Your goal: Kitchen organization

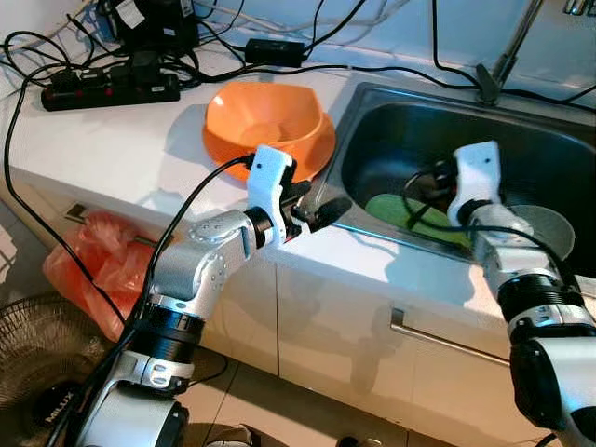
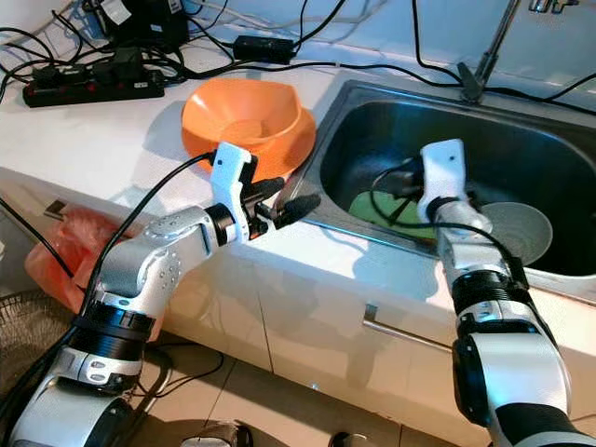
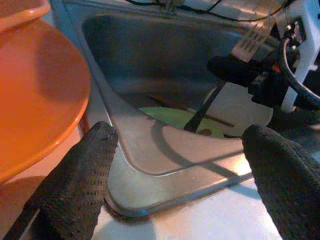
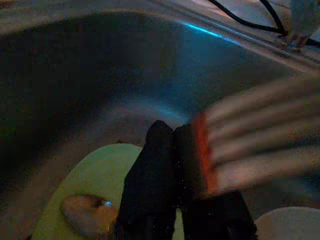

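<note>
An orange bowl sits on the white counter just left of the steel sink. My left gripper is open over the sink's near left rim, beside the bowl, with nothing between its fingers. A green plate and a white plate lie in the basin. My right gripper hangs in the sink above the green plate, shut on a fork whose tines point up. The fork's dark handle reaches down toward the plate. A small brownish item rests on the green plate.
A black power strip and several cables lie at the back of the counter. The faucet stands behind the sink. On the floor by the cabinet is a fan, and a red plastic bag hangs from the cabinet handle.
</note>
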### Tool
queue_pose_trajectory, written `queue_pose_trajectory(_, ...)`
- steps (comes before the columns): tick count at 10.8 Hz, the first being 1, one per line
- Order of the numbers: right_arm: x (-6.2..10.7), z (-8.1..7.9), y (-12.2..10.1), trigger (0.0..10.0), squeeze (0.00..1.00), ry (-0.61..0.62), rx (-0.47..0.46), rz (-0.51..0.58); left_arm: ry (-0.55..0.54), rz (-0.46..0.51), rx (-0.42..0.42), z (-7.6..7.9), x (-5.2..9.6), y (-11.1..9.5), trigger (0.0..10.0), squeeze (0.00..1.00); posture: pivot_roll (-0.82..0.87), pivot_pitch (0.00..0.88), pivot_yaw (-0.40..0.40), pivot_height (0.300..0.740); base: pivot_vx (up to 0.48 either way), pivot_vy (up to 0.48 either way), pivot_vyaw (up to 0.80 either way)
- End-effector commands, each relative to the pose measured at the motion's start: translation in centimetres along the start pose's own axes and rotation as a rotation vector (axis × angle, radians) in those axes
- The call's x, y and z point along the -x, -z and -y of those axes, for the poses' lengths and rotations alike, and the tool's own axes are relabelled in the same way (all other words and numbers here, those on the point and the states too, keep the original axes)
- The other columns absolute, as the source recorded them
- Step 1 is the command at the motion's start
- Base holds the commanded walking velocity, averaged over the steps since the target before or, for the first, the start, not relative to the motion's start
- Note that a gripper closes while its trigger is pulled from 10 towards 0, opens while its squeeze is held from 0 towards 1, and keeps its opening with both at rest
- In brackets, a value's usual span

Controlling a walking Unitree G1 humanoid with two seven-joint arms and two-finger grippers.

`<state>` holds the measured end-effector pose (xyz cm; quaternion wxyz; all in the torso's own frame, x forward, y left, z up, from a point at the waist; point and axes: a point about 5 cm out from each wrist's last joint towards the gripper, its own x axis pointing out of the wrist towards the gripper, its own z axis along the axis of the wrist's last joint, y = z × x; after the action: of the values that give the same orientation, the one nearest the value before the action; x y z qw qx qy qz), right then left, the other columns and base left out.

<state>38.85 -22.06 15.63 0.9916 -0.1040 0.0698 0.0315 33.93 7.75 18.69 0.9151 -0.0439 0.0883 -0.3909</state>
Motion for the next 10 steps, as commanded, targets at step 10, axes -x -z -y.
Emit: queue_pose_trajectory(10,-0.2,-0.3,-2.8,10.0,1.00,-0.025,0.018,0.142,-0.013,-0.003,-0.114,-0.8,0.9,-1.2,10.0,0.28,0.14,0.086,0.017,0.740,0.000,0.000,0.00)
